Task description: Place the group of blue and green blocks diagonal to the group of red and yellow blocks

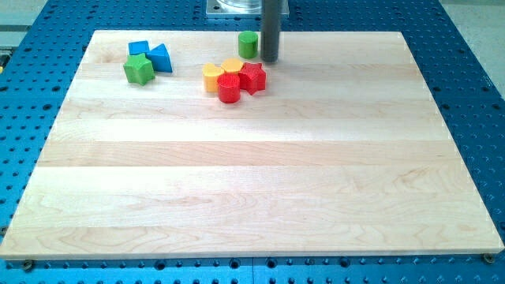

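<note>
My tip (270, 60) rests on the board near the view's top centre, just right of a green cylinder (248, 44) and apart from it. Below it sits a tight cluster: a yellow block (211, 76), a yellow hexagon-like block (233, 65), a red cylinder (230, 88) and a red star (253, 76). At the view's upper left lie a green star (139, 69), a blue cube (139, 50) and a blue triangle (161, 57), touching one another.
The wooden board (252, 181) lies on a blue perforated table (473, 79). The arm's metal base (237, 8) stands just beyond the board's top edge.
</note>
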